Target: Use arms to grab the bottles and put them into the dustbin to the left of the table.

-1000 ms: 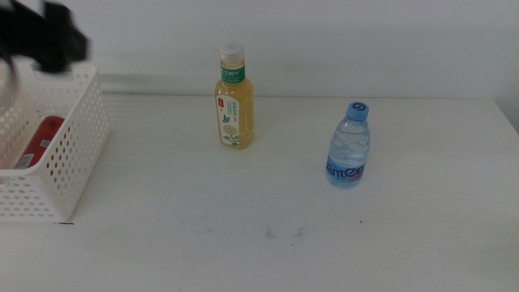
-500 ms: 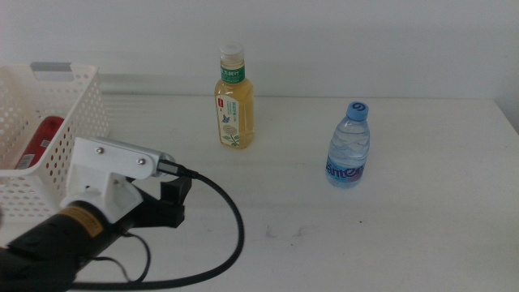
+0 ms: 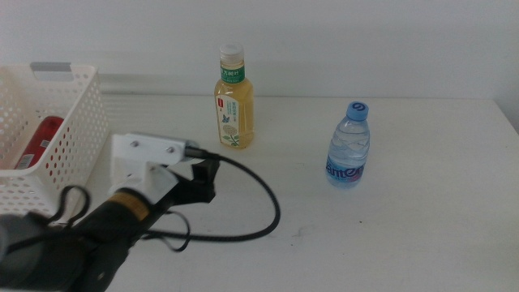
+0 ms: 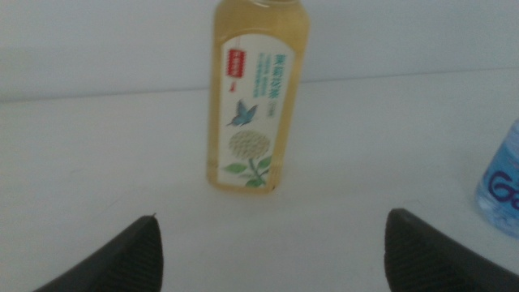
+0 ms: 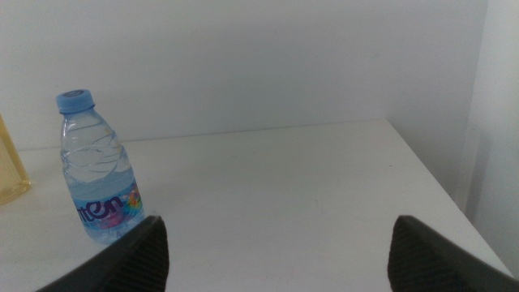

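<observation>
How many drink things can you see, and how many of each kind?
Tea bottle: 1, standing on the table
Water bottle: 1, standing on the table
Red can: 1, lying in the white basket
Total: 3 drink things

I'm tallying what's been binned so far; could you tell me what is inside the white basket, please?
Inside the white basket lies one red can, partly hidden by the perforated wall. The basket's left part is out of frame, so anything there cannot be seen.
</observation>
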Available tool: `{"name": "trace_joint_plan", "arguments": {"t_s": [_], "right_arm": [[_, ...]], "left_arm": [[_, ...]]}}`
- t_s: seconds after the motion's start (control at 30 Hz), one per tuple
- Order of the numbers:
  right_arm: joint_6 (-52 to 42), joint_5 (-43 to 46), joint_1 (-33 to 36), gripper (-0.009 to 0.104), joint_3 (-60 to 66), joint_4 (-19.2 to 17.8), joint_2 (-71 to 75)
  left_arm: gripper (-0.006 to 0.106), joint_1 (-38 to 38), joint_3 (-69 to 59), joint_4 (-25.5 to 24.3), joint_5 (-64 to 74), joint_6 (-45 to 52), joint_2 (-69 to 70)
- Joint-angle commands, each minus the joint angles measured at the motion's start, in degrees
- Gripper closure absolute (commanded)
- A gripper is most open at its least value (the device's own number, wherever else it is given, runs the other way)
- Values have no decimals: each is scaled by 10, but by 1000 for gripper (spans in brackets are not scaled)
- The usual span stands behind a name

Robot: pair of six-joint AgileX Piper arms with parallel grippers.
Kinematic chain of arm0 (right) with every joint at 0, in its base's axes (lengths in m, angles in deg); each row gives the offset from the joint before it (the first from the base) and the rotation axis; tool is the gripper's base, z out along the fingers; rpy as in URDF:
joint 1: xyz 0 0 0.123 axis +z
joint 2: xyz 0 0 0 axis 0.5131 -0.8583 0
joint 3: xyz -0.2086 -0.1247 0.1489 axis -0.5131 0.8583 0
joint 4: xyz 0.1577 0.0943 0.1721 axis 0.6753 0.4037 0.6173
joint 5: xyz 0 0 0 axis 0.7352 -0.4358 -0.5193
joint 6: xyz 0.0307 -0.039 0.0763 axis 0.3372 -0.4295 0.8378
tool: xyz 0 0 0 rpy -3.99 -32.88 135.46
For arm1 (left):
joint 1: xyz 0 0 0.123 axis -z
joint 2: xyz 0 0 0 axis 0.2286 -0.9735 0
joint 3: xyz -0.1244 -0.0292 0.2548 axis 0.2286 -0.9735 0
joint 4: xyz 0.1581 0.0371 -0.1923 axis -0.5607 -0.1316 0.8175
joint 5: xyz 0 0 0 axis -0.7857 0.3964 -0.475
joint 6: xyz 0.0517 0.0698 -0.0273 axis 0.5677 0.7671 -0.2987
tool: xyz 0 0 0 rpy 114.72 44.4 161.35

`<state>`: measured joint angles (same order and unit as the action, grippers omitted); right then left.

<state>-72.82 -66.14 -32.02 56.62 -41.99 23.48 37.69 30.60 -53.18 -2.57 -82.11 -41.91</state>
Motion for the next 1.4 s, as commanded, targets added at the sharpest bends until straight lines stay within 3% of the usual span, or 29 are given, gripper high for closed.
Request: {"name": "trace_joint_plan", "arguments": {"t_s": [0.0, 0.17, 0.57, 1.37], "right_arm": [[-2, 5, -4, 7, 2, -5, 2], [-2, 5, -4, 7, 2, -5, 2], [-2, 5, -4, 7, 2, -5, 2], [-2, 5, -4, 7, 2, -5, 2]], "left_arm": [[7, 1, 36, -11, -15, -9, -37], [7, -2, 118, -20, -11, -9, -106], [7, -57, 238, -132, -5, -56, -204], [7, -61, 421, -157, 24, -71, -337]]}}
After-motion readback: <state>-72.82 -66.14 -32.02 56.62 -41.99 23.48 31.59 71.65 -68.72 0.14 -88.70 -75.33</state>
